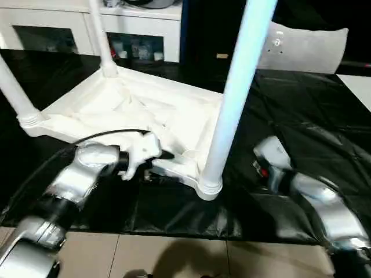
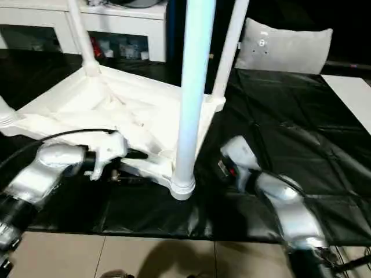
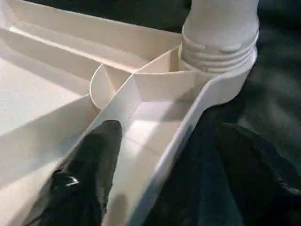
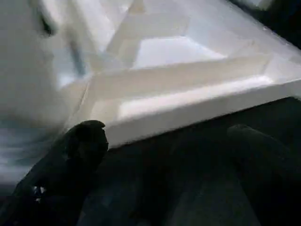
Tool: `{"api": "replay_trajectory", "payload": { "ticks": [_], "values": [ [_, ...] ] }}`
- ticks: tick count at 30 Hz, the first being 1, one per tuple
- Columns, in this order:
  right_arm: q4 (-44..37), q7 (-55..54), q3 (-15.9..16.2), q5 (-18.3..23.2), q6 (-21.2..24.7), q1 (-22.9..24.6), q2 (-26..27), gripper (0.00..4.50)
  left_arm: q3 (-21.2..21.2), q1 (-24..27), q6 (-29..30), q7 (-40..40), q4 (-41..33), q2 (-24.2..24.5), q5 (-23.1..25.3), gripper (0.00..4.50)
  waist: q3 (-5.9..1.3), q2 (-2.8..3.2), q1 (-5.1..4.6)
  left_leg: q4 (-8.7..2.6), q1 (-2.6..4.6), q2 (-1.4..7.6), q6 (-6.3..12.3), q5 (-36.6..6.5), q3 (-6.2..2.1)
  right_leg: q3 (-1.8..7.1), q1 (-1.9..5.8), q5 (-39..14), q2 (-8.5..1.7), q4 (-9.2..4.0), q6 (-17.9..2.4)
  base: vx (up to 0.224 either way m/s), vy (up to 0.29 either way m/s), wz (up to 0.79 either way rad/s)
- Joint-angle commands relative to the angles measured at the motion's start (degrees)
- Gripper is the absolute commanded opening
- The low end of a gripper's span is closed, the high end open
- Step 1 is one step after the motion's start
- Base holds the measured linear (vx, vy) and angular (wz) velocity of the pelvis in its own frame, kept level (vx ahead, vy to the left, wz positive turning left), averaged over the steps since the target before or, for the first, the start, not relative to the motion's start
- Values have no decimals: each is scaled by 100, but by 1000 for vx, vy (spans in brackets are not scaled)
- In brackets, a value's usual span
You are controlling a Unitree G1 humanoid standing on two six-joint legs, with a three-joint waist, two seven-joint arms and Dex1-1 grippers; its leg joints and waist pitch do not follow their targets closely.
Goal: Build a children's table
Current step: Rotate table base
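The children's table stands upside down on the black cover, its white tabletop showing the ribbed underside. White legs rise from its corner sockets; the nearest leg stands in the front corner socket. My left gripper is open astride the tabletop's front rim beside that socket. One of its fingers is inside the rim and the other lies outside over the cover. My right gripper is open, low over the cover, facing the tabletop's side edge to the right of the near leg.
The black cover stretches right of the table. Its front edge drops to a tiled floor. A white cabinet stands behind, and a grey padded piece leans at the back right.
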Motion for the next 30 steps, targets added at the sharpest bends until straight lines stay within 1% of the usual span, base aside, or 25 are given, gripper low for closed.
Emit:
{"api": "replay_trajectory", "payload": {
  "ticks": [1,2,3,5,6,7,8,9,10,12,13,14,15,16,18,19,20,22,23,24,25,26,27,28,30],
  "values": [
    [-90,225,-82,116,-110,65,-123,450,-106,-238,-290,-149,252,-82,138,315,-394,153,43,-454,18,410,201,-595,-210,479,378,-1191,-687,-464,-692,0,0,0],
    [-165,438,-118,211,-93,170,-267,450,-203,-483,-458,-246,561,-187,217,315,-390,123,36,-448,16,408,230,-616,-200,474,383,-1172,-684,-484,-721,0,0,0],
    [-206,511,-136,256,-69,208,-308,450,-240,-563,-501,-282,658,-219,246,304,-399,101,47,-439,16,403,262,-619,-196,472,398,-1181,-685,-481,-736,0,0,0],
    [-243,612,-157,313,-66,251,-342,450,-279,-673,-592,-331,845,-270,284,285,-400,94,57,-436,-3,412,301,-553,-200,466,397,-1153,-694,-461,-786,0,0,0],
    [-306,739,-159,376,-37,309,-392,450,-348,-792,-663,-410,1059,-314,344,276,-384,84,53,-434,-10,390,338,-567,-189,455,393,-1261,-681,-500,-753,0,0,0],
    [-346,855,-144,432,-21,357,-446,450,-403,-915,-764,-495,1311,-366,409,268,-393,176,84,-419,-6,377,385,-532,-197,454,392,-1409,-679,-519,-648,0,0,0],
    [-380,945,-123,483,3,394,-492,450,-431,-1004,-844,-559,1505,-407,462,259,-393,176,84,-419,-6,377,385,-532,-197,454,392,-1409,-679,-519,-648,0,0,0],
    [-541,1181,-66,670,184,517,-602,450,-500,-1217,-1008,-717,1964,-498,604,249,-388,115,89,-415,14,360,460,-595,-176,433,390,-1553,-642,-565,-523,0,0,0],
    [-598,1224,-52,716,262,547,-626,450,-515,-1278,-1051,-724,2077,-521,651,241,-398,111,106,-419,-13,368,495,-549,-191,427,414,-1596,-654,-552,-464,0,0,0],
    [-624,1249,-42,747,298,562,-646,450,-511,-1336,-1126,-733,2205,-550,692,226,-406,121,113,-417,-15,379,494,-529,-200,419,404,-1643,-673,-555,-449,0,0,0],
    [-653,1263,-35,773,311,577,-670,450,-519,-1461,-1274,-767,2457,-607,757,212,-402,119,113,-410,-10,362,486,-514,-187,405,381,-1698,-660,-588,-451,0,0,0],
    [-658,1262,-35,780,315,585,-676,450,-529,-1526,-1332,-792,2582,-642,777,202,-405,200,131,-411,8,365,465,-530,-196,405,375,-1725,-668,-585,-453,0,0,0],
    [-662,1248,-36,776,342,589,-681,450,-525,-1575,-1355,-804,2662,-678,777,196,-413,163,134,-414,6,381,451,-538,-194,402,381,-1687,-664,-588,-466,0,0,0],
    [-681,1207,-33,734,421,597,-704,450,-507,-1624,-1350,-811,2746,-728,760,193,-410,152,152,-419,3,385,439,-539,-195,397,385,-1646,-666,-575,-494,0,0,0],
    [-743,1213,-27,768,551,619,-729,450,-498,-1699,-1422,-814,2910,-782,777,188,-414,151,172,-420,9,390,436,-541,-197,401,386,-1660,-678,-569,-506,0,0,0],
    [-813,1243,-18,836,690,647,-750,450,-495,-1763,-1507,-819,3066,-822,806,161,-419,183,193,-417,6,389,453,-517,-202,397,392,-1610,-668,-569,-482,0,0,0],
    [-859,1248,-12,868,798,670,-763,450,-493,-1794,-1552,-826,3147,-841,822,154,-419,174,195,-418,1,390,466,-509,-205,396,396,-1589,-664,-570,-475,0,0,0],
    [-915,1257,-2,893,877,707,-768,450,-467,-1836,-1569,-851,3274,-878,848,150,-423,180,227,-413,4,385,463,-500,-198,394,390,-1627,-677,-575,-449,0,0,0],
    [-930,1256,4,898,881,714,-768,450,-446,-1860,-1600,-864,3351,-896,873,140,-423,180,227,-413,4,385,463,-500,-198,394,390,-1627,-677,-575,-449,0,0,0],
    [-938,1253,8,902,882,718,-769,450,-430,-1878,-1626,-873,3409,-908,891,123,-421,177,240,-417,1,379,455,-489,-198,385,390,-1695,-675,-586,-395,0,0,0],
    [-891,1196,5,856,717,699,-715,450,-335,-1896,-1536,-957,3524,-962,818,123,-419,185,243,-417,-2,374,437,-497,-195,384,387,-1758,-683,-603,-369,0,0,0],
    [-856,1156,2,819,621,678,-681,450,-297,-1891,-1459,-1005,3545,-982,770,111,-419,177,245,-413,0,364,429,-503,-189,382,387,-1788,-677,-609,-350,0,0,0],
    [-856,1156,2,819,621,678,-681,450,-297,-1891,-1459,-1005,3545,-982,770,108,-420,154,250,-417,3,366,417,-508,-189,383,386,-1820,-681,-608,-336,0,0,0],
    [-844,1129,-1,795,577,665,-659,450,-268,-1898,-1430,-1038,3588,-1001,746,105,-417,172,267,-427,7,377,417,-498,-197,381,380,-1858,-685,-611,-332,0,0,0],
    [-773,1032,-21,756,586,578,-610,450,-347,-1901,-1327,-1032,3681,-983,860,76,-428,157,273,-430,1,393,411,-453,-207,390,382,-1735,-690,-578,-359,0,0,0]
  ]
}}
